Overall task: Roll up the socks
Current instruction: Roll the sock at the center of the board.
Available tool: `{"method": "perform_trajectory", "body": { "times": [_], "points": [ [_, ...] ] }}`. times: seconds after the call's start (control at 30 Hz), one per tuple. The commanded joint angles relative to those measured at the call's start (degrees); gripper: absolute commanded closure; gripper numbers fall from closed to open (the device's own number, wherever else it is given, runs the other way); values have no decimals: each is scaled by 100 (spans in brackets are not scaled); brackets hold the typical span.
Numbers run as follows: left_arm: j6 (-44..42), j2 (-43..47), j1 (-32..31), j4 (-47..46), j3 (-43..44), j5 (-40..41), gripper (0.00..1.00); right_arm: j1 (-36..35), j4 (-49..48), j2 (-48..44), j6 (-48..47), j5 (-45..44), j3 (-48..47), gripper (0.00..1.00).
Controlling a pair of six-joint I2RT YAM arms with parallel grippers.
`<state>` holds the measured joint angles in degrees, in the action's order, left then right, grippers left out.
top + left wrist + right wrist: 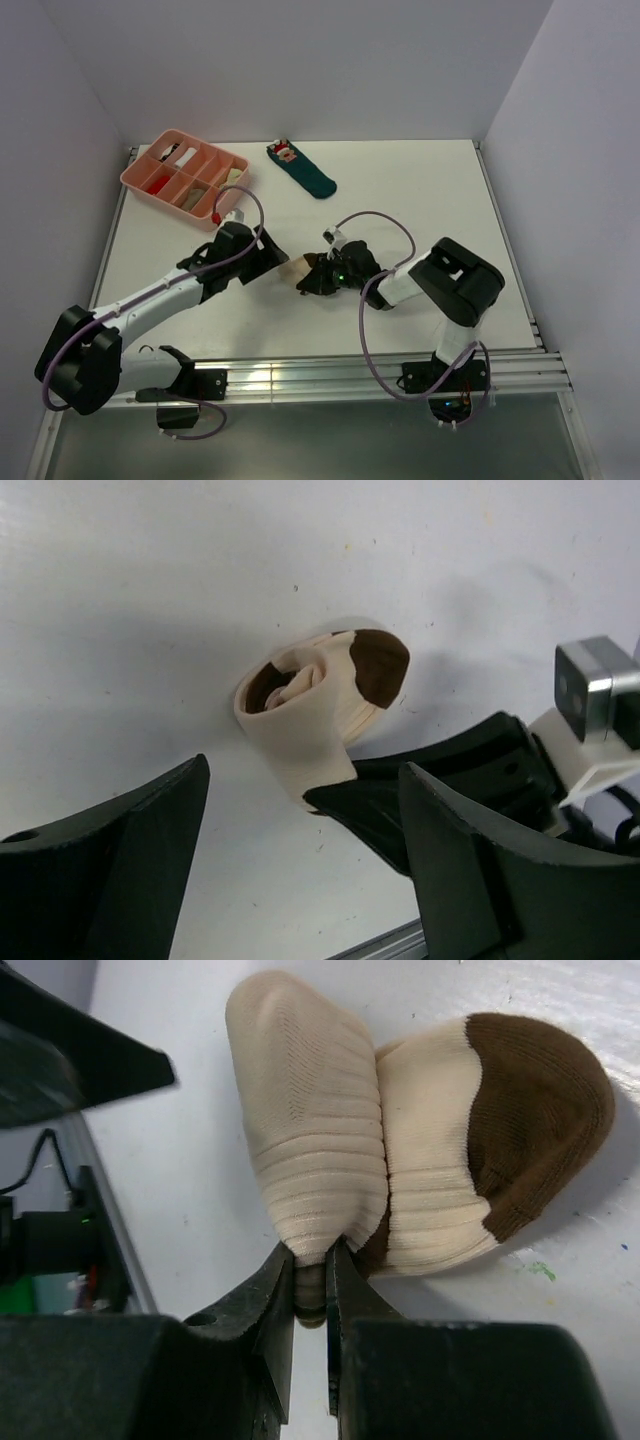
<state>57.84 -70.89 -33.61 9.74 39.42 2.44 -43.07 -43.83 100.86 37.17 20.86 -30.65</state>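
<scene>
- Cream and brown cloth marks the socks (pixel 298 268) in the top external view: a small bundle on the white desk (pixel 420 190), near its middle and between the two arms.
- From the left, the left tool (pixel 278 262) reaches up to the bundle. The right tool (pixel 312 280) meets it from the right. Neither tool's jaws can be made out from this height.
- A pink compartment tray (pixel 135 178) sits at the far left corner of the desk. A dark teal sock (pixel 305 170) with a red-and-white figure lies just to its right, well apart from the bundle.
- In the left wrist view, the left tool (pixel 305 772) stands spread wide, its two dark fingers apart and holding nothing.
- Beyond its fingertips the socks (pixel 320 695) lie on the desk as a loose cream curl, with a dark brown patch on the right side.
- One black finger (pixel 400 790) of the right tool comes in from the lower right and touches the cream edge nearest the camera.
- In the right wrist view, the right tool (pixel 312 1285) is pressed nearly together, pinching a fold at the near end of the socks (pixel 320 1140).
- The bundle shows a ribbed cream roll on the left, lying against a cream part with a dark brown toe (pixel 540 1100) on the right.
- A dark finger (pixel 70 1060) of the left tool shows at the upper left, clear of the fabric.
</scene>
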Motion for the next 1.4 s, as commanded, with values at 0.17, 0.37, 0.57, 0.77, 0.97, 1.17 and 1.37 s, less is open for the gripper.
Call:
{"method": "perform_trajectory", "body": {
  "times": [0.17, 0.37, 0.57, 0.77, 0.97, 1.17, 1.37],
  "points": [
    [166, 32, -32, -1650, -944, -437, 22, 404, -591, 979, 915, 1280, 253, 100],
    [289, -135, -32, -1896, -1278, -323, 25, 519, -512, 1164, 1056, 1359, 174, 100],
    [412, -548, -32, -2037, -1384, -270, 28, 571, -416, 1401, 1179, 1473, 77, 100],
    [263, -1013, -23, -2231, -1270, -94, 31, 624, -503, 1568, 1302, 1587, 16, 100],
    [341, -1488, -23, -1968, -1148, 63, 41, 677, -415, 1551, 1311, 1666, -63, 100],
    [456, -1813, -32, -1678, -980, -33, 53, 677, -4, 1297, 1162, 1641, -195, 92],
    [289, -2007, -67, -293, -217, 169, 68, 668, 961, 516, 600, 1045, -257, 66]
  ]
}}
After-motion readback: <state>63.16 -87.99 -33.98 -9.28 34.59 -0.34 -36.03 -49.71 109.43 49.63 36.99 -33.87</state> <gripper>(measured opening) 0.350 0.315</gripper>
